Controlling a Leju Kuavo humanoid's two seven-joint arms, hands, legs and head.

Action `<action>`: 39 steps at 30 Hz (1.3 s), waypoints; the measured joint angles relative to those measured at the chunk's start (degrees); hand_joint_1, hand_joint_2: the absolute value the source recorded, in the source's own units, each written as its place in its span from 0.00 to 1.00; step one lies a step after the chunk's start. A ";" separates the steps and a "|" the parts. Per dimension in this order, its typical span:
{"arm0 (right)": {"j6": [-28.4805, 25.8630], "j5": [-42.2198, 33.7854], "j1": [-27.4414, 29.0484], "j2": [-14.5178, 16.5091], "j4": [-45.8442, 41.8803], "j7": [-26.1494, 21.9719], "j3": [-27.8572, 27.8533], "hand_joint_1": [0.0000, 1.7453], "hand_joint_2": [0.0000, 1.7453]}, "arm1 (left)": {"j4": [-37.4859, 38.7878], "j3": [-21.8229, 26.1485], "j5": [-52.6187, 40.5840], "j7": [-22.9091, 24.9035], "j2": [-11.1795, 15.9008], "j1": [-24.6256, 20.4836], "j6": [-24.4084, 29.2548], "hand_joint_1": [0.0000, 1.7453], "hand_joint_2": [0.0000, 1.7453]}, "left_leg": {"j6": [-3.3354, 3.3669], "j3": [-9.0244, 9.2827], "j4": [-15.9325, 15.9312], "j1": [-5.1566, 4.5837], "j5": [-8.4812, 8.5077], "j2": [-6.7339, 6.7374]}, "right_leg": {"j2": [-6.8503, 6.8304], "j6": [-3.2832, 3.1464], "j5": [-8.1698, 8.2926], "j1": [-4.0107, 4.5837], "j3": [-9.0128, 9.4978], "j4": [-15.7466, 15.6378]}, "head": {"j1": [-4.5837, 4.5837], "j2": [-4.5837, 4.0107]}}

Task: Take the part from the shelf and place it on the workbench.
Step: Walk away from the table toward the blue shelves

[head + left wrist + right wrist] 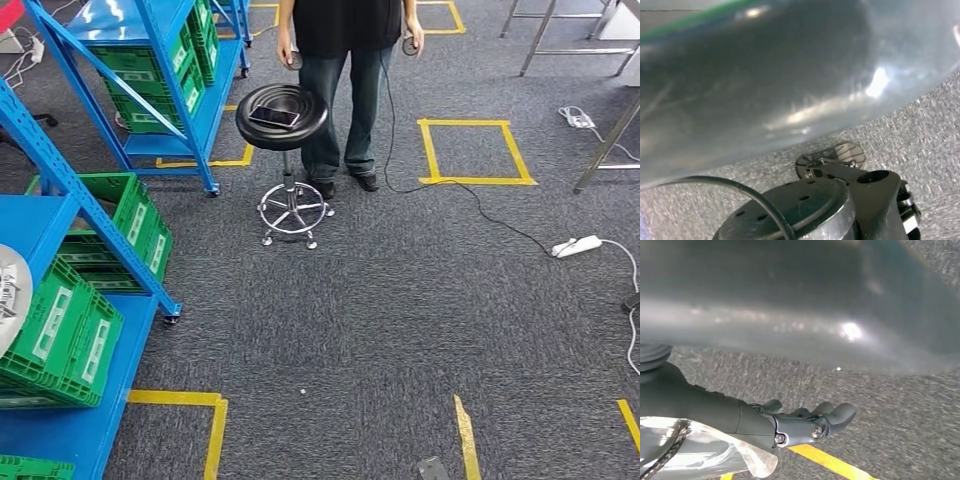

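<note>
shelf [90,210] – blue, green crates [68,340] stored | part – none identifiable; handling, grip point cannot be judged | right hand [806,422] – fingers extended, nothing held | left hand – state cannot be told

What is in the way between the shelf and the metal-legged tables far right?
A white power strip and a black cable lie across the carpet on that path; the stool and a person stand farther back.
</note>
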 joint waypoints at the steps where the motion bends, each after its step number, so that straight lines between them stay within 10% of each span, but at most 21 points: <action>1: -0.10 -0.03 -0.06 0.00 0.01 -0.04 0.00 0.00 0.00 | 0.00 0.01 0.04 0.02 -0.01 0.07 -0.02 0.00 0.00 | -0.29 -0.21 0.13 0.01 0.02 -0.22 | 0.02 -0.27 -0.17 0.12 0.20 -0.27 | -0.03 0.00; 4: -0.32 -0.12 -0.03 0.01 0.01 -0.10 -0.02 0.00 0.00 | 0.00 0.16 0.15 0.07 0.04 0.29 -0.02 0.00 0.00 | -1.09 -0.88 1.43 0.15 -1.02 0.88 | -0.66 -1.26 0.12 0.03 0.52 -0.66 | -0.19 0.00; 9: -0.34 -0.18 0.43 0.00 0.02 -0.17 -0.03 0.00 0.00 | 0.00 0.27 0.21 0.11 -0.06 -0.01 -0.04 0.00 0.00 | -1.88 -7.78 16.07 0.34 -7.04 4.83 | -2.65 -2.09 -0.15 0.35 0.98 -0.91 | -0.51 0.00; 15: -0.14 -0.34 0.48 0.00 0.03 -0.38 -0.04 0.00 0.00 | 0.00 0.35 0.28 0.11 -0.06 0.04 -0.04 0.00 0.00 | -0.99 -0.59 0.75 0.03 0.48 5.46 | -3.37 -1.49 -0.88 0.75 1.55 -0.65 | -0.43 0.00; 39: 0.55 -1.15 0.55 0.00 0.05 0.16 -0.04 0.00 0.00 | 0.00 0.87 0.60 0.45 -0.08 0.16 -0.80 0.00 0.00 | -0.44 -0.42 0.08 -0.29 0.27 5.36 | -3.48 -0.70 -0.48 0.62 1.56 -1.23 | -0.30 0.00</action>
